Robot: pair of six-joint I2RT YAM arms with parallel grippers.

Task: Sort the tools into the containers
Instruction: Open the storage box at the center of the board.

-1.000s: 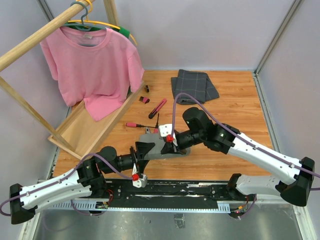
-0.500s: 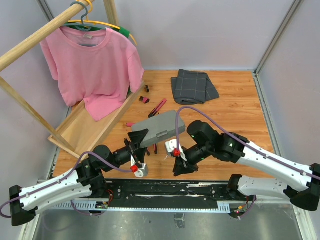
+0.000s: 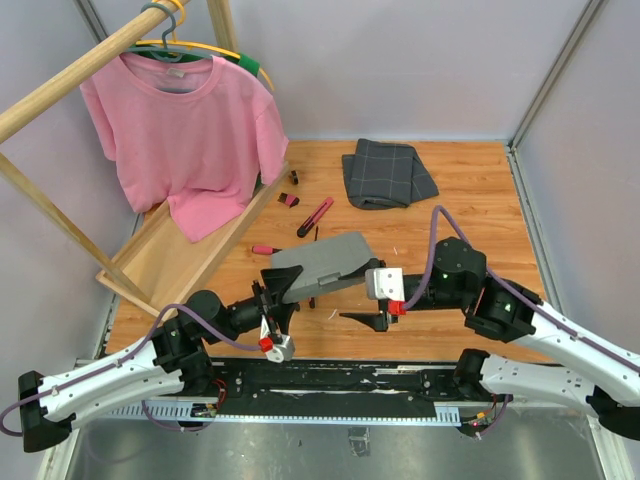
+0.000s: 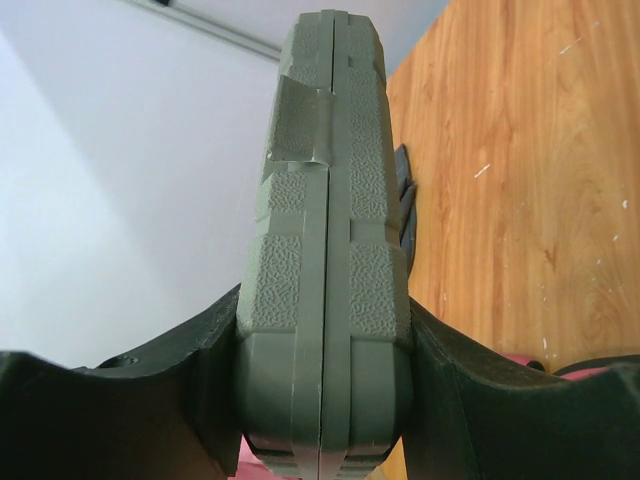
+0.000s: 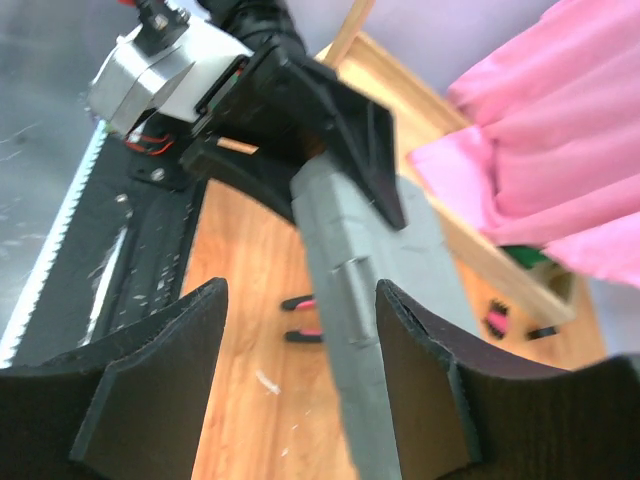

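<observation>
— How did the left arm [image 3: 110, 375] lie?
— Low, reaching up and to the right from its base, with the left gripper [image 3: 276, 296] clamped on one end of a grey case [image 3: 322, 262]
— And the right arm [image 3: 540, 325]?
— Folded at the elbow, wrist pointing left. The right gripper [image 3: 356, 318] was spread wide, held nothing, and was near the left one

The top external camera is mounted above and behind the arms and faces down on the table [image 3: 470, 200], with the arm bases along the lower frame edge. The left wrist camera views the grey case [image 4: 325, 260] edge-on at very close range, frame centre. The right wrist camera faces the left gripper [image 5: 300, 160] from nearby. All three views share the case.
</observation>
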